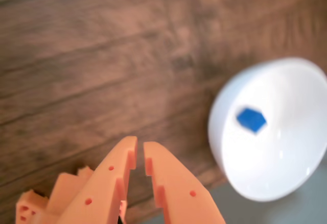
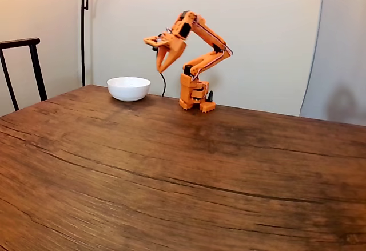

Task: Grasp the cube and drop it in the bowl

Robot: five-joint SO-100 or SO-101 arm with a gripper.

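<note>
Wrist view: cube (image 1: 251, 119) lies inside the bowl (image 1: 286, 178); gripper (image 1: 140, 149) empty, fingers nearly together with a thin gap.

Cube is small, bright blue, hard-edged; likely light and rigid, best pinched across two flat opposite faces. Bowl is white, glossy, shallow, curved, probably slippery and breakable. Table (image 2: 171, 176) is dark wood with strong grain. Fixed view: orange plastic gripper (image 2: 160, 68) hangs raised just right of the bowl (image 2: 128, 88).

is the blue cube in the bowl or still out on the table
In the bowl. The wrist view shows the cube lying inside the white bowl, with the end effector empty beside it.
</note>
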